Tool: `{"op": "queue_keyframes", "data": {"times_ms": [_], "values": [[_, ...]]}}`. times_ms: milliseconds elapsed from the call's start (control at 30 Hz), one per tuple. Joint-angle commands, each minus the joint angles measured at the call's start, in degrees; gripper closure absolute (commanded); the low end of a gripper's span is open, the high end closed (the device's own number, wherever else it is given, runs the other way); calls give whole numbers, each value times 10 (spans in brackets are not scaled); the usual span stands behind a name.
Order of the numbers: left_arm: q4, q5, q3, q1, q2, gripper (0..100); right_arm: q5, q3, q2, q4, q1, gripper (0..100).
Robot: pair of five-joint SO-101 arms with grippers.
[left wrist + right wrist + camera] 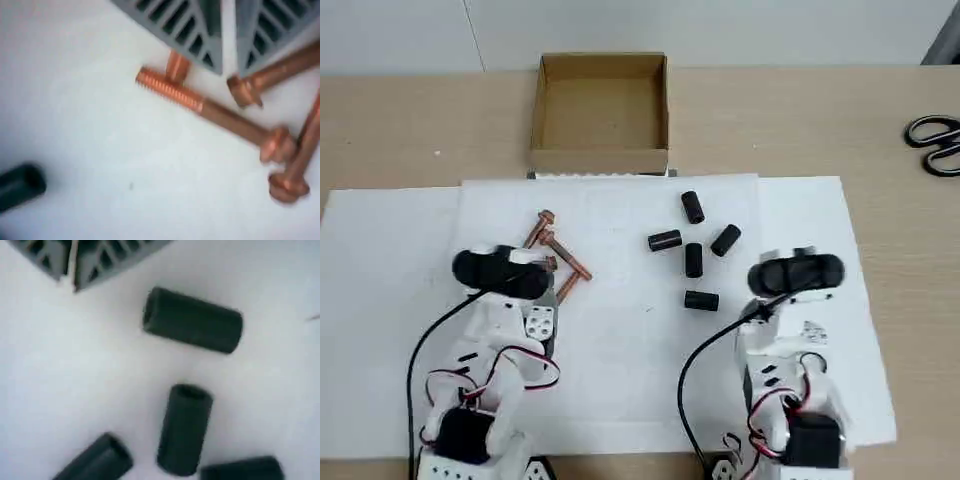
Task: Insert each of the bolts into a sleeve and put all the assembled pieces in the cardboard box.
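Note:
Several copper bolts (560, 255) lie in a loose pile on the white paper, left of centre. Several black sleeves (694, 252) lie scattered to their right. The open cardboard box (603, 150) stands at the back. My left gripper (230, 72) hovers right over the bolts with its fingers nearly together and nothing between them. One bolt (210, 110) lies just beside the tips and another bolt (176, 65) runs under a finger. My right gripper (67, 282) is shut and hangs close to the nearest sleeve (192, 326). A second sleeve (184, 429) lies farther off.
White paper sheets (620, 340) cover the work area on a wooden table. Scissors (932, 143) lie at the far right edge. The left arm (505, 272) and right arm (795, 272) stand at the front, with bare paper between them.

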Motion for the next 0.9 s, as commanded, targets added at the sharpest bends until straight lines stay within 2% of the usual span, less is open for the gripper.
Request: {"op": "queue_keyframes", "data": {"times_ms": [0,100,233,400,567,700,867], "values": [[3,0,-50,2,0,994,7,-49,33,12,41,995],[3,0,-85,2,0,994,7,-123,120,7,65,995],[16,-3,-133,3,20,994,4,-289,314,27,69,995],[63,-3,-214,3,158,994,-38,-520,589,150,67,995],[71,-1,-375,-2,353,994,-44,-724,794,291,65,995],[174,-1,-524,-2,533,994,-42,-778,884,298,64,995],[350,-1,-697,-2,737,994,-42,-778,889,298,51,995]]}}
